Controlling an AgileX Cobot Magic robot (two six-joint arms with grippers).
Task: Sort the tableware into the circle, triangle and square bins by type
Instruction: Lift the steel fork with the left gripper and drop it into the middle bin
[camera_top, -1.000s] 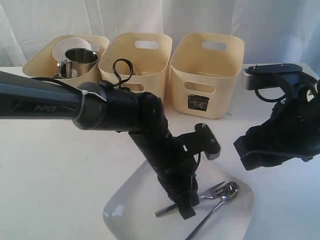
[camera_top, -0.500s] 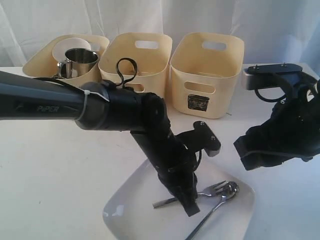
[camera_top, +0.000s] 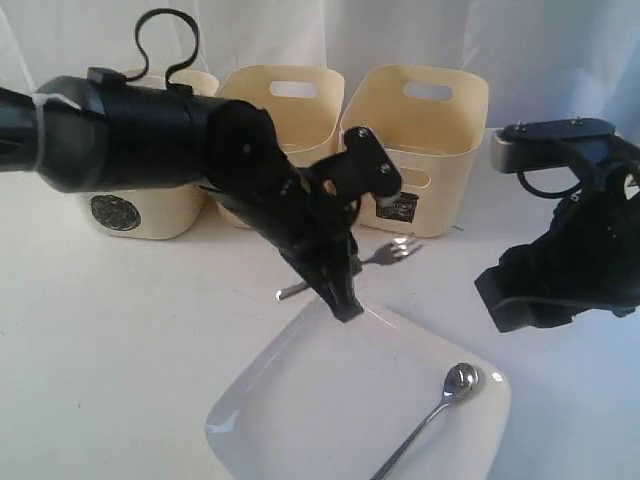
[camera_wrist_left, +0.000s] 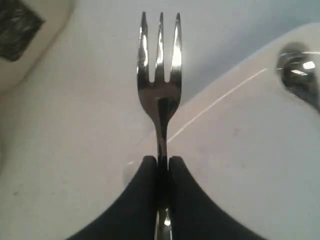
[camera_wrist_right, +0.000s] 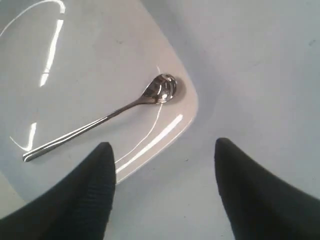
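My left gripper (camera_top: 345, 300) (camera_wrist_left: 161, 161) is shut on the steel fork (camera_top: 385, 254) (camera_wrist_left: 160, 75), which it holds in the air above the table, between the white plate (camera_top: 300, 400) and the bins, tines toward the right bin (camera_top: 415, 150). A steel spoon (camera_top: 440, 405) (camera_wrist_right: 125, 107) lies on the plate's right part (camera_wrist_right: 75, 75). My right gripper (camera_wrist_right: 162, 150) is open and empty, hanging over the table beside the plate's corner. The mugs, bowls, chopsticks and knife are hidden behind my left arm or out of view.
Three cream bins stand at the back: the left one (camera_top: 130, 210) with a round mark, the middle one (camera_top: 290, 110) and the right one with a dark label (camera_top: 398, 206). My left arm (camera_top: 150, 140) crosses in front of the left and middle bins.
My left gripper closed on the fork on the plate, lifted it and carried it up and back toward the bins. The spoon stays on the plate. The right arm has barely moved.
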